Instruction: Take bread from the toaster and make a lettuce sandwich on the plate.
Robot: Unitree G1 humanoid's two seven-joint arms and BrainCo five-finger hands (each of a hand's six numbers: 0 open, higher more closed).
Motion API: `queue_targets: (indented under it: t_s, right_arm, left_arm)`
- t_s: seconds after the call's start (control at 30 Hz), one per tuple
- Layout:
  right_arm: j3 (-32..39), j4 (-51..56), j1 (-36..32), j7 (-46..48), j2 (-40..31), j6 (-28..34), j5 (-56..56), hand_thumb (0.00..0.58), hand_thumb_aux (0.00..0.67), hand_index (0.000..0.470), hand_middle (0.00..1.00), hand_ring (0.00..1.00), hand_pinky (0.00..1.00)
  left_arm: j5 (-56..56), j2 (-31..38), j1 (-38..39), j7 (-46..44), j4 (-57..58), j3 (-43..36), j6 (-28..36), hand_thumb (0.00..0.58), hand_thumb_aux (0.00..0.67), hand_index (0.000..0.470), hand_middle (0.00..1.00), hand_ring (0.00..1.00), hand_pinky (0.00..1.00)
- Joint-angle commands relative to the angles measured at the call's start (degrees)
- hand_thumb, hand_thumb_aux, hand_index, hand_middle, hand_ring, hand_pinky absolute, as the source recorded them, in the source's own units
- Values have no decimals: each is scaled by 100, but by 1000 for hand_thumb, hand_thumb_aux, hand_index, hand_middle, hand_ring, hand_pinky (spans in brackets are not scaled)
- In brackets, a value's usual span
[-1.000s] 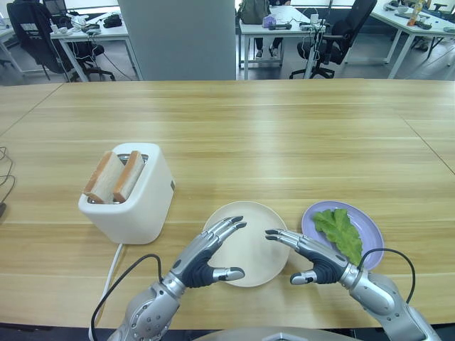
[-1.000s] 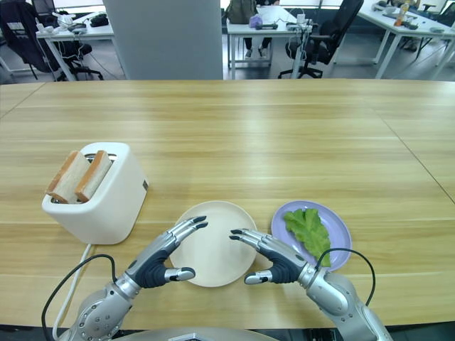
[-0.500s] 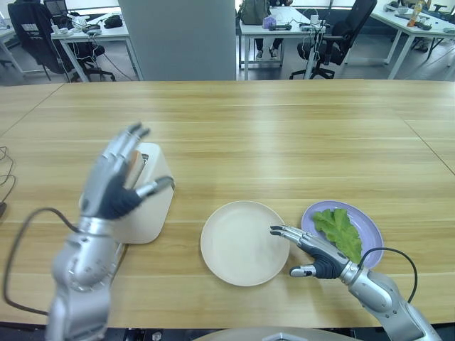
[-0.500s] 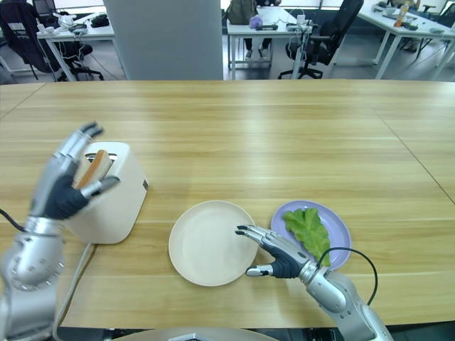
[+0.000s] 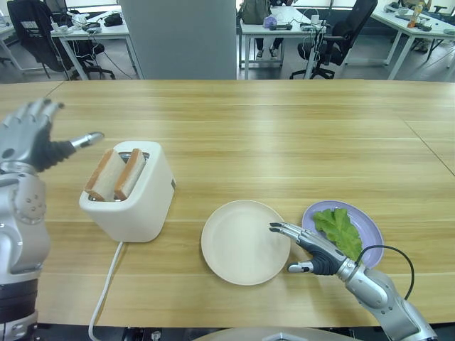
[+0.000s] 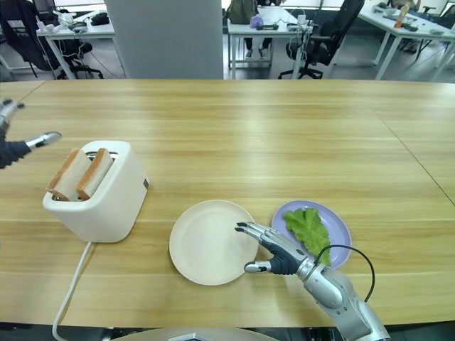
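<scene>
On the counter [image 5: 284, 142], left of centre, stands a white toaster [image 5: 142, 202]. Two slices of bread [image 5: 105, 175] sit side by side in its slots, their tops sticking well out. A white cord [image 5: 106, 280] runs from the toaster's near side to the counter's front edge.

Right of the toaster and nearer the front lies a cream plate [image 5: 234, 245] with nothing on it. Just beside it on the right is a purple dish [image 5: 375, 234] holding a lettuce leaf [image 5: 340, 229]. Whether the two rims touch I cannot tell.

The left hand [image 5: 32, 142] is raised at the far left, above counter level and left of the toaster, apart from it. Its fingers are spread and it holds nothing.

The right hand [image 5: 316, 252] is low near the front, between plate and dish. Its fingers are stretched out and parted, the tips over the plate's right rim, and it holds nothing. A black cable [image 5: 387, 250] loops from its wrist.
</scene>
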Motion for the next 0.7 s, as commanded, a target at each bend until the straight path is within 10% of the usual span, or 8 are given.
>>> queue_targets:
  t_s: [0.03,0.37,0.47,0.5,0.57,0.7]
  right_arm:
    - [41,67,-17,-18,-23,38,-65,0,0,0,0,0,0]
    - [59,53,-12,-54,-22,69,-86,0,0,0,0,0,0]
    - [67,48,-10,-63,-27,72,-88,0,0,0,0,0,0]
    - [69,46,-7,-66,-28,73,-88,0,0,0,0,0,0]
    - [73,45,-7,-71,-25,75,-92,0,0,0,0,0,0]
    - [78,36,-13,-71,-22,84,-93,0,0,0,0,0,0]
  left_arm:
    - [-1,-2,120,-380,40,-285,201,0,0,0,0,0,0]
    - [490,407,166,-437,612,-706,467,23,13,9,0,0,0]
    - [478,421,108,-406,689,-736,484,108,66,45,0,0,0]
    - [444,408,88,-422,711,-758,480,285,192,132,0,0,0]
    - [390,365,42,-418,749,-804,473,438,339,233,0,0,0]
    - [66,140,-27,-452,720,-838,401,493,410,281,0,0,0]
